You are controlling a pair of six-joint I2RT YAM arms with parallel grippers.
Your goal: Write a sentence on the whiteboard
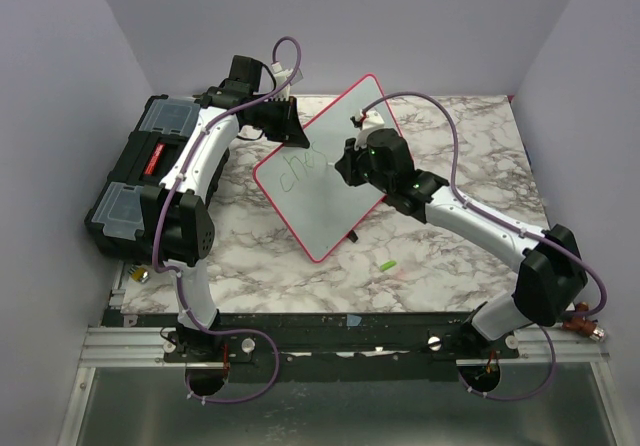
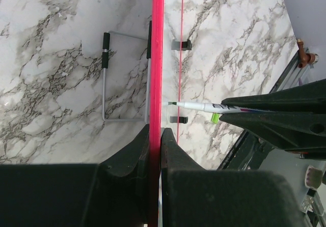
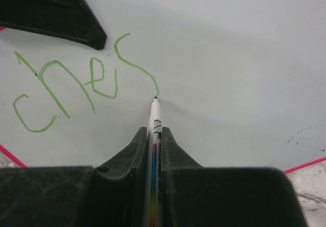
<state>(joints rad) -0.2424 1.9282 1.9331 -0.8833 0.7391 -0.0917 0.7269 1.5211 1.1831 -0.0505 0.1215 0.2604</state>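
Green and barely begun, the sentence (image 3: 66,84) reads "ches" on the whiteboard (image 1: 320,216), propped on the table (image 1: 450,266); most of it looks unwritten. The right gripper (image 3: 154,131) is clamped on the marker (image 3: 155,112), tip touching the board, and the left gripper (image 2: 156,131) pinches its rim.

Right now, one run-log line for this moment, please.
left gripper: shut on whiteboard edge | right gripper: shut on marker, tip at board | sentence: first green letters only
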